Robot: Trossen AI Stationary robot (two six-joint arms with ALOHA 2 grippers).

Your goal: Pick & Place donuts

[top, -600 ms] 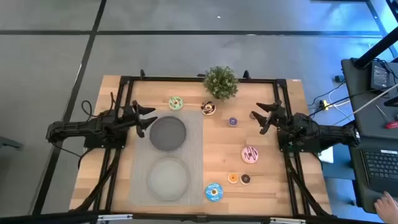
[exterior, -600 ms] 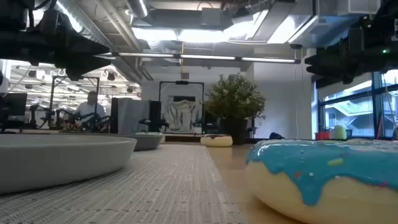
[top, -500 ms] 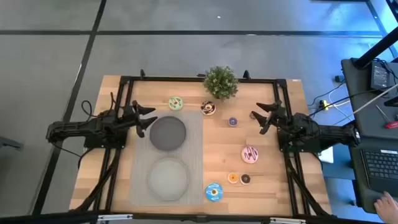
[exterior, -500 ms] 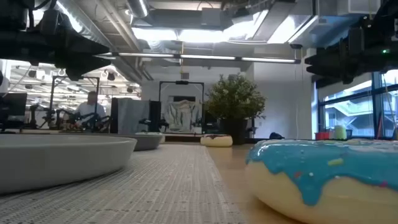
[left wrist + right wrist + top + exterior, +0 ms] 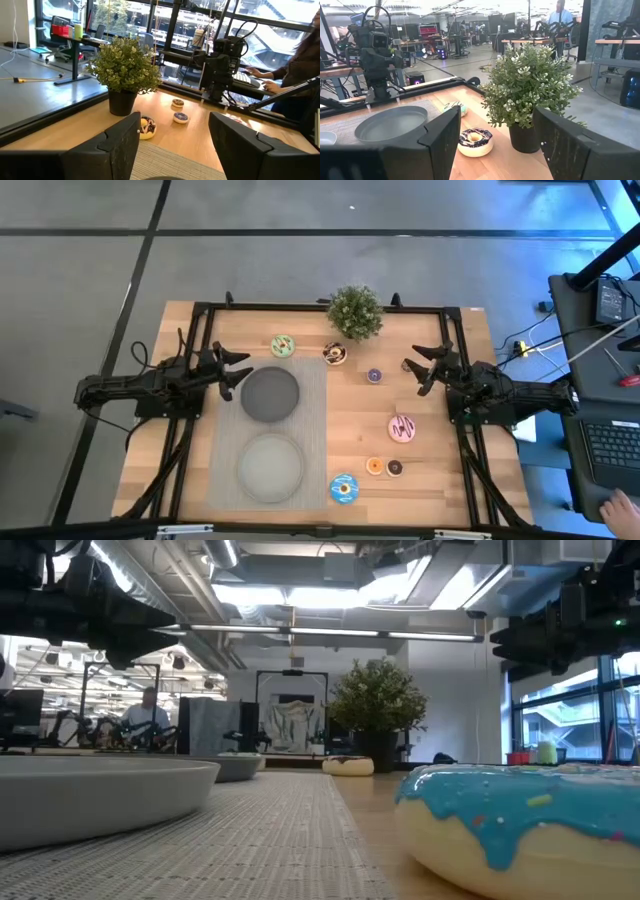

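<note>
Eight donuts lie flat on the wooden table in the high view. They are green (image 5: 283,345), chocolate-white (image 5: 335,353), mini purple (image 5: 374,375), pink-striped (image 5: 402,427), mini orange (image 5: 374,466), mini dark brown, mini brown and blue (image 5: 344,488). The blue donut (image 5: 530,825) fills the near right of the low view. My left gripper (image 5: 235,370) hangs open above the mat's left edge, beside the far plate. My right gripper (image 5: 418,370) hangs open near the right edge, right of the purple donut. Both touch nothing. The chocolate-white donut (image 5: 475,141) shows ahead of the right fingers.
Two round grey plates, far (image 5: 270,394) and near (image 5: 270,468), sit on a grey mat (image 5: 225,440) left of centre. A small potted plant (image 5: 355,311) stands at the far edge, just behind the chocolate-white donut. Bare wood lies between the mat and the right-hand donuts.
</note>
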